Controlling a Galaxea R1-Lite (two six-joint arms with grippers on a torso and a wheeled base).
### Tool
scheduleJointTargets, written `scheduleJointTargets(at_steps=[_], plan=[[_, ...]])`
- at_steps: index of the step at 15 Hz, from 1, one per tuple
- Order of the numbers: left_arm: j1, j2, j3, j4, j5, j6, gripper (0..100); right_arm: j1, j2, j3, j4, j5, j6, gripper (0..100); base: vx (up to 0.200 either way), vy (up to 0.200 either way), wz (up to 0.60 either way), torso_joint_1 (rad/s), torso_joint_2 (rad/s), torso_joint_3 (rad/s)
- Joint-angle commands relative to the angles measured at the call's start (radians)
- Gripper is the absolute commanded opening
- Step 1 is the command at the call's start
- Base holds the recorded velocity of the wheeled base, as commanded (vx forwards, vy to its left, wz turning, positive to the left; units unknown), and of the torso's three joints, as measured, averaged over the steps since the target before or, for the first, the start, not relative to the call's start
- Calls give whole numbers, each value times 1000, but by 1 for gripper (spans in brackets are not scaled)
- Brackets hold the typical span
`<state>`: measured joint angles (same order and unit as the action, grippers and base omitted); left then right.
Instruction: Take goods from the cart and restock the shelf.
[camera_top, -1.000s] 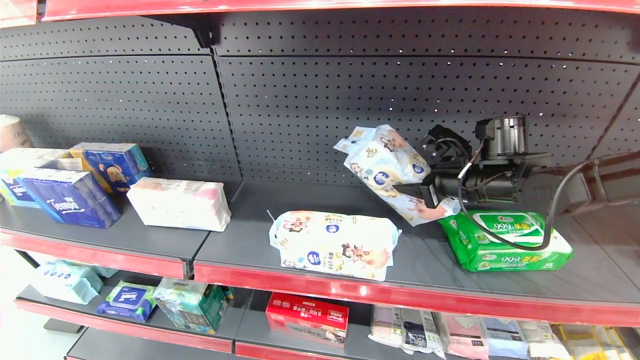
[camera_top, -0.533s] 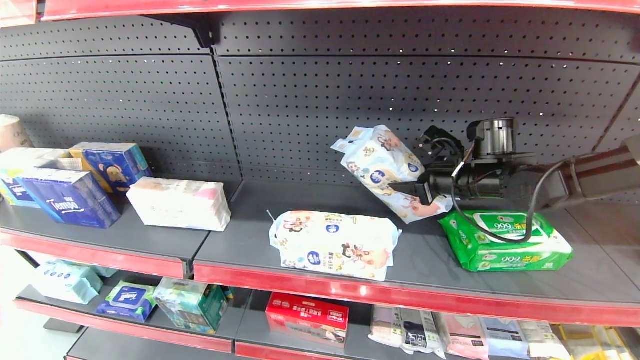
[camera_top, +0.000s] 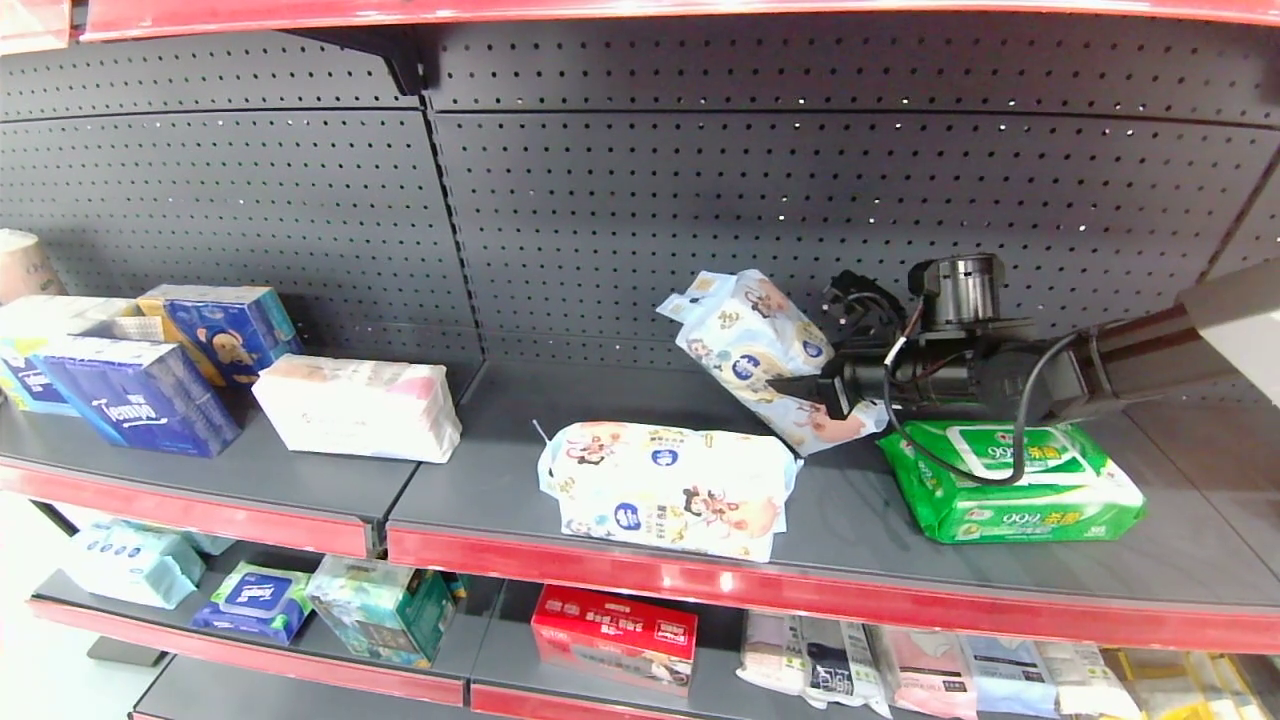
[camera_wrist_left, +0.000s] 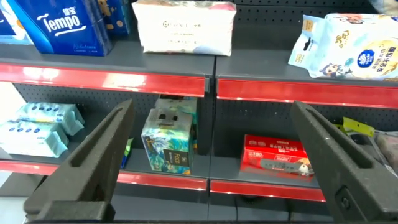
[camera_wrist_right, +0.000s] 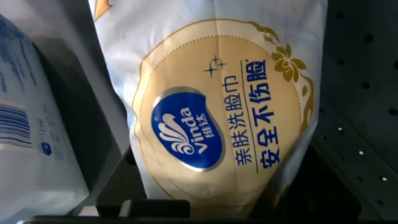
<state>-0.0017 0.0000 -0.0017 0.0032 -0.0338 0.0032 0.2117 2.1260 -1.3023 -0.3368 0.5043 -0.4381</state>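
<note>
Tissue pack (camera_top: 745, 335), clamped tilted by right gripper (camera_top: 808, 386) at 1 o'clock of its shelved twin (camera_top: 668, 488), awaits placement; left gripper (camera_wrist_left: 211, 106) wide, empty.

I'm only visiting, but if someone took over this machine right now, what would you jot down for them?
Right gripper: shut on the cartoon-print pack, held tilted low over the shelf, behind the matching pack lying flat and beside the green pack.
Left gripper: open, empty, facing the lower shelves.
Done: pack is at the shelf.
Left: set it down, let go.
</note>
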Motion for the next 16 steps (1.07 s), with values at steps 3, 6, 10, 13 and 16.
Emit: scheduleJointTargets(at_steps=[3, 6, 10, 13, 16], plan=[[0, 0, 0, 0, 0, 0, 100, 17, 14, 5, -1, 13, -1, 0, 0, 0, 0, 0, 0, 0], [0, 2, 0, 0, 0, 0, 100, 25, 14, 5, -1, 14, -11, 0, 0, 0, 0, 0, 0, 0], [0, 2, 0, 0, 0, 0, 100, 31, 14, 14, -1, 14, -39, 0, 0, 0, 0, 0, 0, 0], [0, 2, 0, 0, 0, 0, 100, 34, 11, 18, -1, 11, -30, 100, 0, 0, 0, 0, 0, 0], [0, 2, 0, 0, 0, -2, 100, 35, 11, 17, -1, 7, -28, 100, 0, 0, 0, 0, 0, 0]])
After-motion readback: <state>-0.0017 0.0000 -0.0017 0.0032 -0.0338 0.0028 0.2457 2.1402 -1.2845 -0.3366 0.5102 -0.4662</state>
